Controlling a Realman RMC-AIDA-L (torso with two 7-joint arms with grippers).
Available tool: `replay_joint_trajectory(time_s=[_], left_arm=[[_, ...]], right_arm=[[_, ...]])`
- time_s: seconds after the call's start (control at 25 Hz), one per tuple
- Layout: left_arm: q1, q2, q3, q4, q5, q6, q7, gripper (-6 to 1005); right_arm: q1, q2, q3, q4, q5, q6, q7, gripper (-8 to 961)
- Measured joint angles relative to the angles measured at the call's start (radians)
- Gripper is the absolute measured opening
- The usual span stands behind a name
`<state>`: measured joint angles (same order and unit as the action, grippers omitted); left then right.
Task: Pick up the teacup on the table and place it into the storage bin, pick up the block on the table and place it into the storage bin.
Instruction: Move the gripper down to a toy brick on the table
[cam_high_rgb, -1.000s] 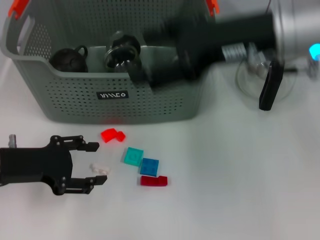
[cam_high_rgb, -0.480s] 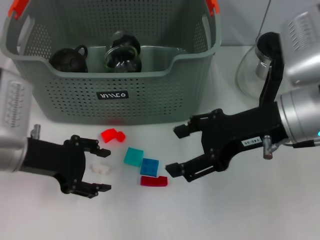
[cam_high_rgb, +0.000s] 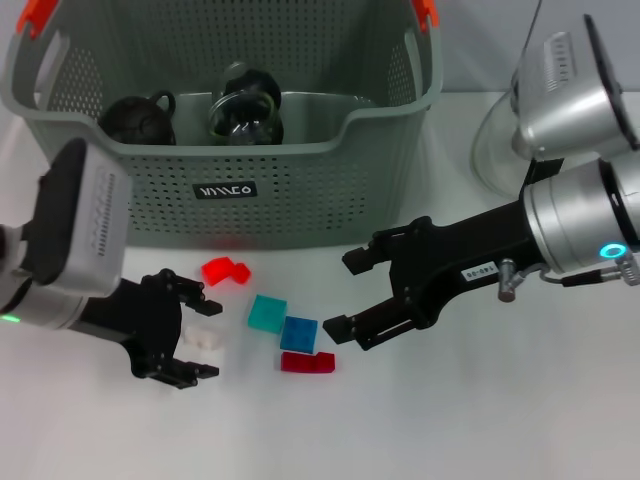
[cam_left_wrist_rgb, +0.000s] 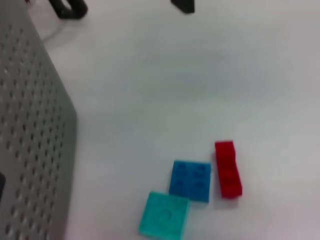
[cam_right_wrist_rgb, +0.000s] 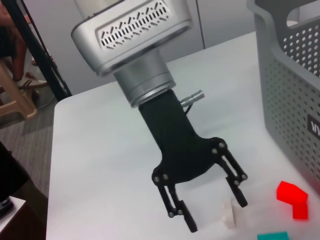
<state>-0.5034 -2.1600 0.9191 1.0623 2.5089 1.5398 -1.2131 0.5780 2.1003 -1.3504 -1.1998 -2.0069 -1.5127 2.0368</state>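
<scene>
The grey-green storage bin (cam_high_rgb: 220, 190) stands at the back, with a black teacup (cam_high_rgb: 138, 118) and a glass teacup (cam_high_rgb: 245, 110) inside. In front lie a red block (cam_high_rgb: 226, 271), a teal block (cam_high_rgb: 267, 313), a blue block (cam_high_rgb: 299, 333), a dark red block (cam_high_rgb: 308, 362) and a small white block (cam_high_rgb: 200, 338). My left gripper (cam_high_rgb: 208, 340) is open low at the table, its fingers either side of the white block (cam_right_wrist_rgb: 231, 216). My right gripper (cam_high_rgb: 342, 296) is open just right of the blue and dark red blocks, holding nothing.
A clear glass vessel (cam_high_rgb: 495, 150) stands on the table right of the bin, behind my right arm. The left wrist view shows the bin wall (cam_left_wrist_rgb: 30, 150) close beside the teal block (cam_left_wrist_rgb: 164, 215), blue block (cam_left_wrist_rgb: 190, 180) and dark red block (cam_left_wrist_rgb: 228, 168).
My right arm has come away from the bin and down towards the table beside the blocks, gripper open. My left gripper has moved right until its fingers flank the white block.
</scene>
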Motion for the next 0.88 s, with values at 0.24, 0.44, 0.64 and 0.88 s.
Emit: replay_joint_trajectory(time_s=[0.24,0.44,0.64,0.88], left_arm=[[-0.022,-0.003,0.048,0.011,0.043,-0.025,-0.037,747],[-0.04,-0.003,0.049,0.011,0.074,-0.029,-0.051,677],[-0.047,-0.004,0.059,0.02,0.107,-0.033,-0.065,497],[-0.042,-0.004,0.134,0.048,0.133,-0.045,-0.113,485]], right_arm=[[0.016,0.001,-0.007,0.037,-0.001,0.017,0.0,945],[0.015,0.003,-0.007,0.04,0.002,0.022,0.002,945],[0.015,0.004,-0.009,0.057,0.003,0.03,0.0,945],[0.017,0.003,-0.037,0.08,0.004,0.059,-0.001,945]])
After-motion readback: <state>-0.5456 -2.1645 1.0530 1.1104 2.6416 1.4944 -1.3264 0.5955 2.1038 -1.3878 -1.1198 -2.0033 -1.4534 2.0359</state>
